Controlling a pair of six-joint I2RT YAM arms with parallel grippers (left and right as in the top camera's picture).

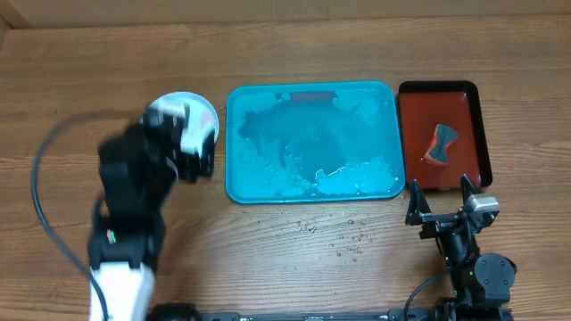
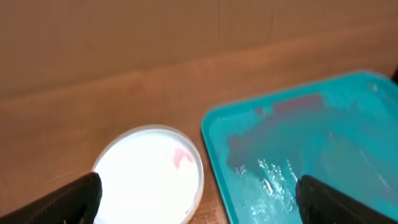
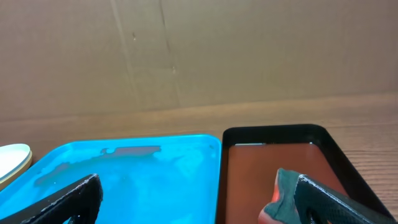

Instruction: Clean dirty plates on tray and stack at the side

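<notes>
A pale plate (image 1: 207,111) with a small red smear lies on the table just left of the teal tray (image 1: 268,107). Whether other plates lie under it I cannot tell. In the left wrist view the plate (image 2: 149,177) sits low left and the tray (image 2: 336,124) to the right. My left gripper (image 1: 201,153) is open and empty, hovering over the plate's near edge and the gap to the tray (image 2: 199,202). The tray holds water and foam but no plate. My right gripper (image 1: 439,198) is open and empty near the front right (image 3: 199,199). The plate's rim (image 3: 12,158) shows at far left there.
A dark red, black-rimmed tray (image 1: 419,116) stands right of the teal tray and holds a grey and orange sponge (image 1: 442,143), also in the right wrist view (image 3: 283,193). Water drops (image 1: 343,236) lie on the wood in front of the teal tray. A cardboard wall runs along the back.
</notes>
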